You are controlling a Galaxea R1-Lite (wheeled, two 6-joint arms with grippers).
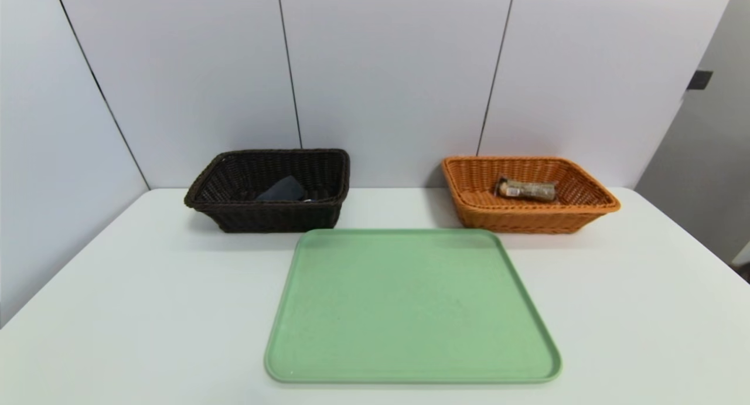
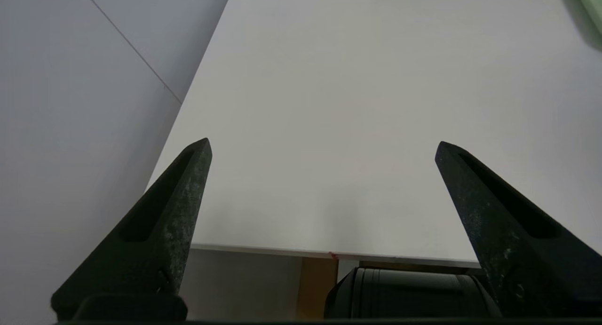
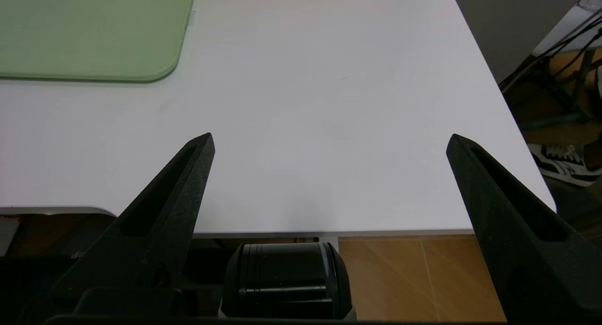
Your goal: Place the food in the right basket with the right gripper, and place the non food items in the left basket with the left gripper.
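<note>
Only the head view shows the baskets: near the counter's [image 1: 117,311] far edge, the dark left basket [image 1: 231,214] holds a dark flat item [image 1: 282,189], and the orange right basket [image 1: 527,220] holds a wrapped food packet [image 1: 526,189]. A green tray [image 1: 410,311] lies between them and the near edge, with nothing on it. Neither arm appears in that view. The left wrist view shows the left gripper [image 2: 323,146] at the counter's near left corner, its fingers [image 2: 160,212] spread wide and holding nothing. The right wrist view shows the right gripper [image 3: 330,140] at the near right corner, fingers [image 3: 162,207] likewise wide apart and empty, with a corner of the tray [image 3: 89,33] beyond.
</note>
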